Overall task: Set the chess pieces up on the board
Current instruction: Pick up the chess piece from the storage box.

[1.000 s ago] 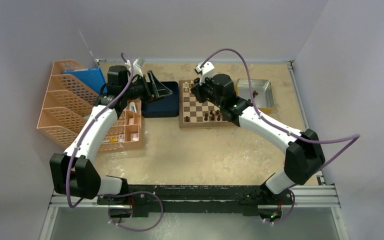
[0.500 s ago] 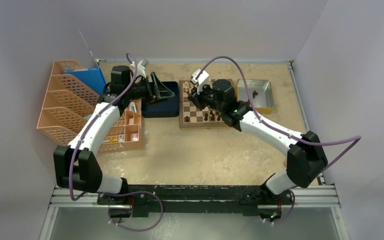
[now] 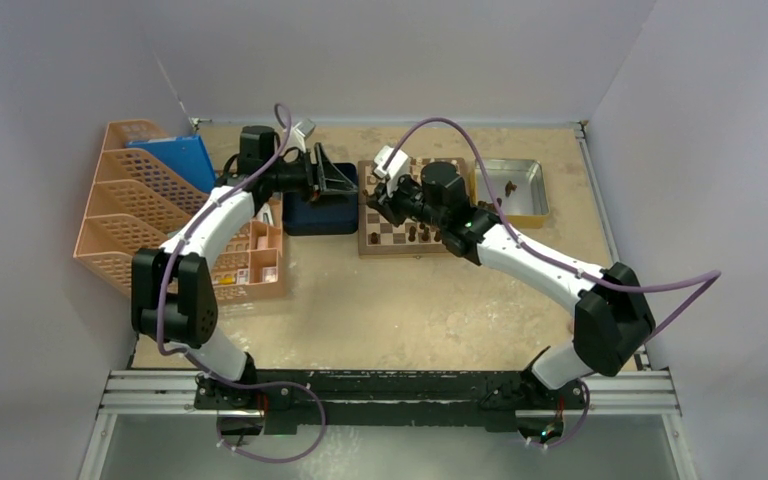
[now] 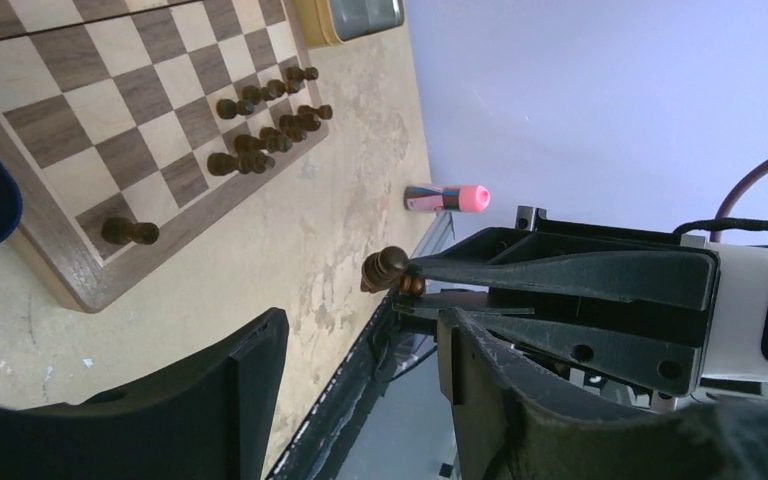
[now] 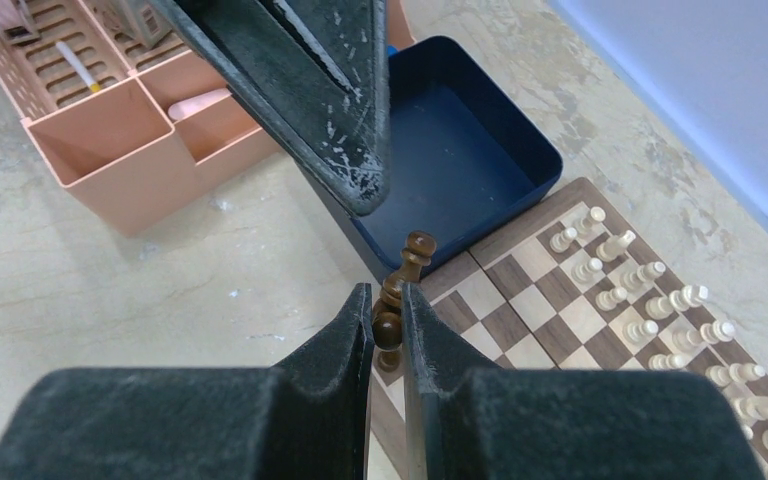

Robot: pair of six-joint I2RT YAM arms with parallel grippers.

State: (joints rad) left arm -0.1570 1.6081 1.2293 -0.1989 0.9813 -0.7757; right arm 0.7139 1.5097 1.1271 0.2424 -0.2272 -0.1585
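Right wrist: right gripper (image 5: pixel 387 305) pinches dark brown knob-topped chess piece (image 5: pixel 412 260); left gripper (image 4: pixel 362 335) agape, empty.

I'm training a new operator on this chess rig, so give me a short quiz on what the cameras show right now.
1. True or false: the right gripper is shut on a dark chess piece.
2. The left gripper is: A) open and empty; B) shut on a pawn; C) gripping the blue tray.
3. Which container beside the board holds loose dark pieces?
Key: 1 true. 2 A. 3 the silver tray.
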